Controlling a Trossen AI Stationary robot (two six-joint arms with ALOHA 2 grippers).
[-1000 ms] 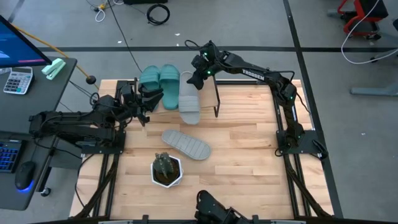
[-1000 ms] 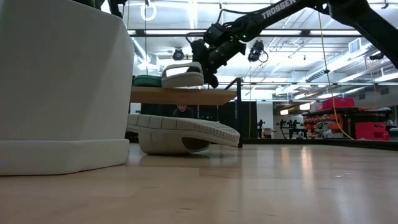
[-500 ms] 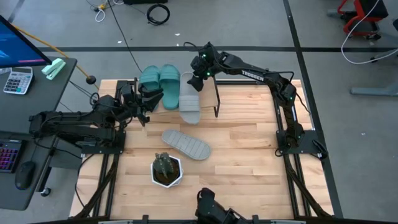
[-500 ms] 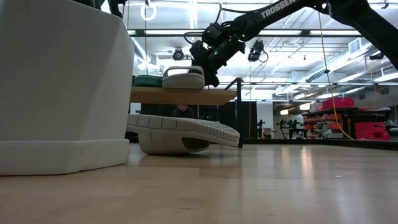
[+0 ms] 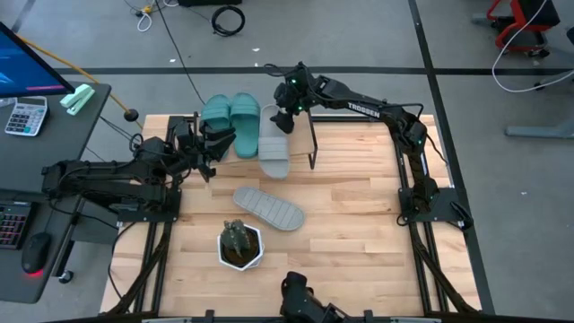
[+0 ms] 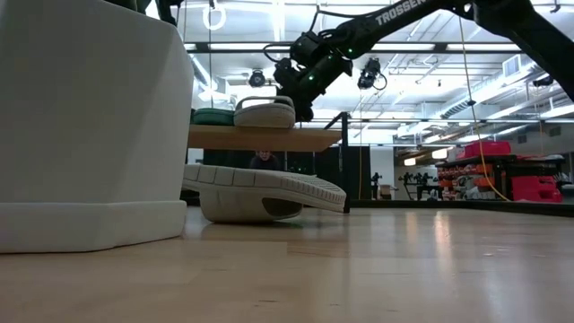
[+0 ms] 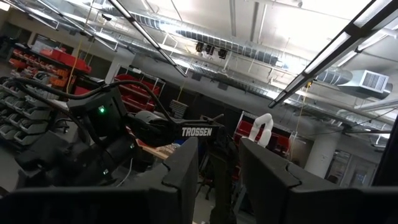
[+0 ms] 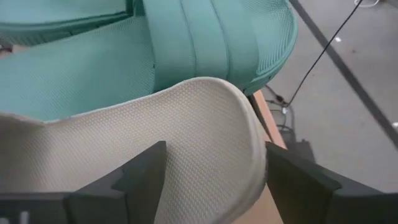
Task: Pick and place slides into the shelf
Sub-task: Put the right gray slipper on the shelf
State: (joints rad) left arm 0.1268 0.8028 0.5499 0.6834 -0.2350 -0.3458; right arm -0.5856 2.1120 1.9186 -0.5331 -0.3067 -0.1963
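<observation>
R gripper (image 5: 285,106) over far end of shelf (image 6: 269,138), fingers (image 8: 149,171) spread apart either side of grey slide (image 5: 273,142), not clamped on it in R wrist view. Grey slide flat on shelf top board, just beside the two teal slides (image 5: 231,113), which sit side by side on same board. Second grey slide (image 5: 268,208) down on tabletop (image 5: 359,206), sole up, between shelf and potted plant (image 5: 239,244); seen in low view under/in front of shelf, tilted.

L gripper (image 5: 204,144) parked at L edge of table near teal pair, pointing up into room per L wrist view; fingers (image 7: 186,174) apart w/ gap, holding nothing.

Risks from here:
- Grey slide looks to overhang near edge of board in high view; a snag from a finger pad on lift-off could drag it off. Soft rubber prob grippy, so sticks to pad easily
- Fingers close to neighbouring teal slide; sideways retreat could nudge it twd far edge
- Shelf light on thin legs; downward push at edge could tip or shift it, spilling all three
- Last slide upside down and tilted, partly tucked near shelf legs; awkward grasp, may need flip; a low approach risks hitting shelf leg or plant pot
- Little free board left for 4th slide; crowding could knock a placed one off
</observation>
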